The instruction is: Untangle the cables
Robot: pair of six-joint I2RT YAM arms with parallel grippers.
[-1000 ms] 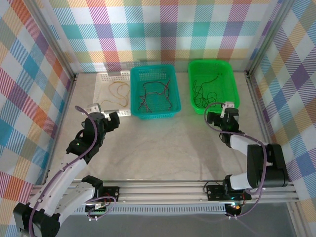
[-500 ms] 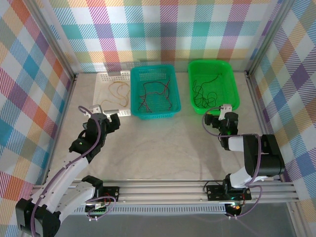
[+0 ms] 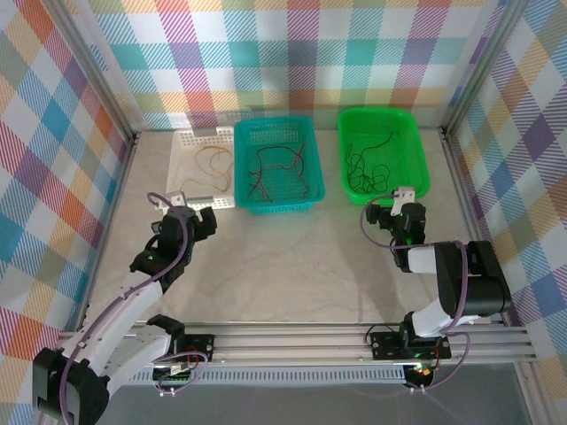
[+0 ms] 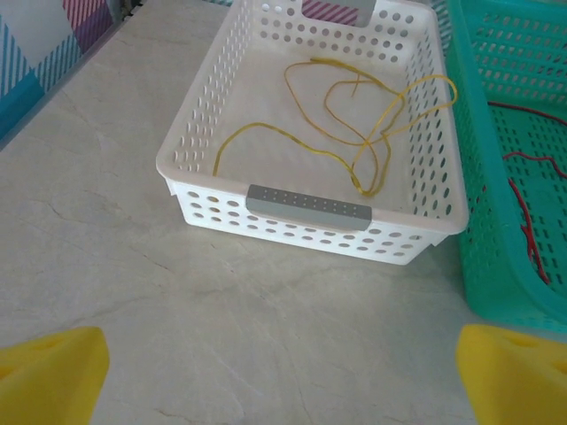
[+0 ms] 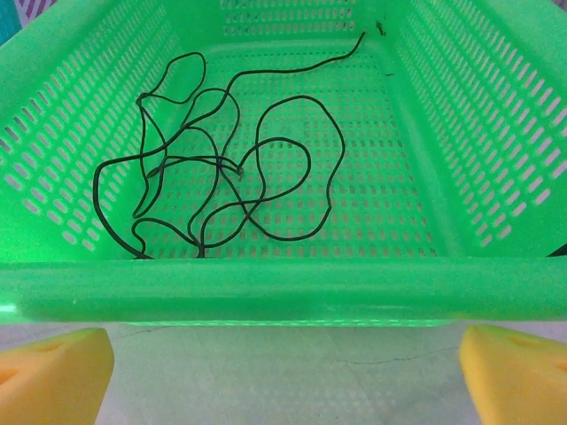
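Note:
The cables lie sorted in three baskets at the back. A yellow-orange wire loops inside the white basket, red and dark wires lie in the teal basket, and a black wire coils in the green basket. My left gripper hovers well above the table just in front of the white basket, open, with nothing between its yellow fingertips. In front of the green basket's near rim my right gripper is open and empty, its yellow fingertips wide apart.
Bare marble tabletop stretches between the baskets and the arm bases. Checked walls enclose the workspace on three sides, and an aluminium rail runs along the near edge.
The left gripper has lowered a little, the right gripper staying in front of the green basket.

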